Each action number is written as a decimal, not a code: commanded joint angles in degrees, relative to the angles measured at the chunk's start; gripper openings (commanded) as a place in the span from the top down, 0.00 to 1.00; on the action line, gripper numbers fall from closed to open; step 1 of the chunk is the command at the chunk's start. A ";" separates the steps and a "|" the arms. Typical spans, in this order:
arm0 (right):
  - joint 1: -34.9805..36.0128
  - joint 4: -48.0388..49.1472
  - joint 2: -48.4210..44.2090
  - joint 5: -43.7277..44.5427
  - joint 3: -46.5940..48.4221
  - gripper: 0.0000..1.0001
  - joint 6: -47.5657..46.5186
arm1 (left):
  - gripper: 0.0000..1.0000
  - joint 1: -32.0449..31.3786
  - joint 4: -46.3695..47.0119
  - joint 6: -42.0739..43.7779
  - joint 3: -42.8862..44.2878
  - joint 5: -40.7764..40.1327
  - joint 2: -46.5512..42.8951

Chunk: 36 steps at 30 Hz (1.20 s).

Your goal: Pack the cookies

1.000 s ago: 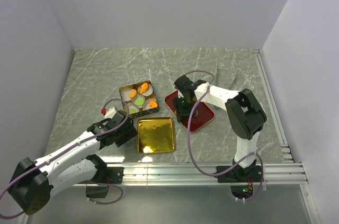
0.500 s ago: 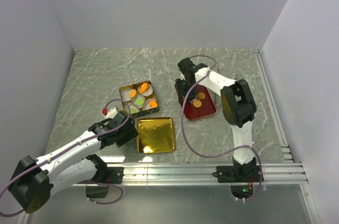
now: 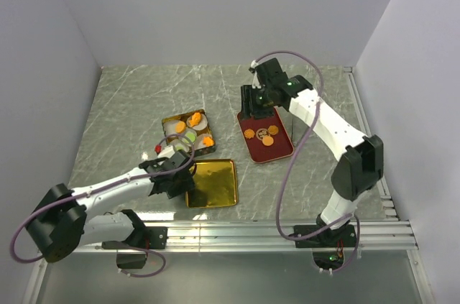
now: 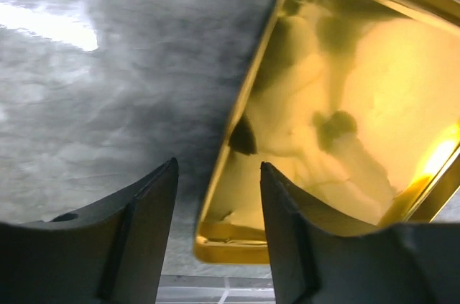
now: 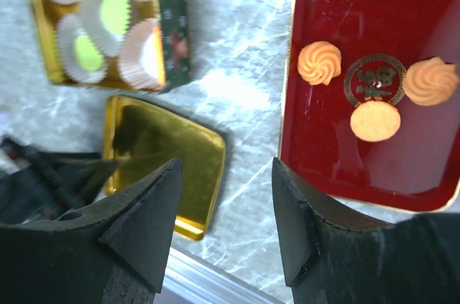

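Observation:
Three orange cookies (image 3: 267, 141) lie on a red tray (image 3: 280, 152); in the right wrist view they are two swirled ones (image 5: 320, 62) and a flat round one (image 5: 374, 121). More orange and green cookies (image 3: 188, 136) sit in white paper cups in the gold box (image 3: 167, 121), also seen in the right wrist view (image 5: 115, 13). My right gripper (image 3: 255, 105) is open and empty, raised over the tray's far end (image 5: 224, 174). My left gripper (image 3: 181, 179) is open, low, with its jaws either side of the left rim of the gold lid (image 4: 218, 174).
The gold lid (image 3: 212, 183) lies upside down near the front rail (image 3: 287, 231); it also shows in the left wrist view (image 4: 345, 103) and the right wrist view (image 5: 162, 157). White walls enclose the marble table on three sides.
My right arm has lifted up and back off the red tray, uncovering the three cookies. The tray has turned and sits slightly farther back. My left gripper has moved slightly right at the lid's edge.

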 commanded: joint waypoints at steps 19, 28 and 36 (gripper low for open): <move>-0.45 0.13 -7.96 -0.88 -8.77 0.39 -0.70 | 0.99 -5.63 -7.46 -4.30 5.66 -3.68 5.88; -0.36 -3.73 -7.70 -4.74 -0.26 0.39 0.70 | 0.99 -6.51 -17.40 -8.61 10.23 -5.97 -6.07; 0.43 -5.06 -9.55 -12.39 2.31 0.39 2.81 | 0.99 -6.86 -26.54 -11.77 16.64 -8.42 -13.80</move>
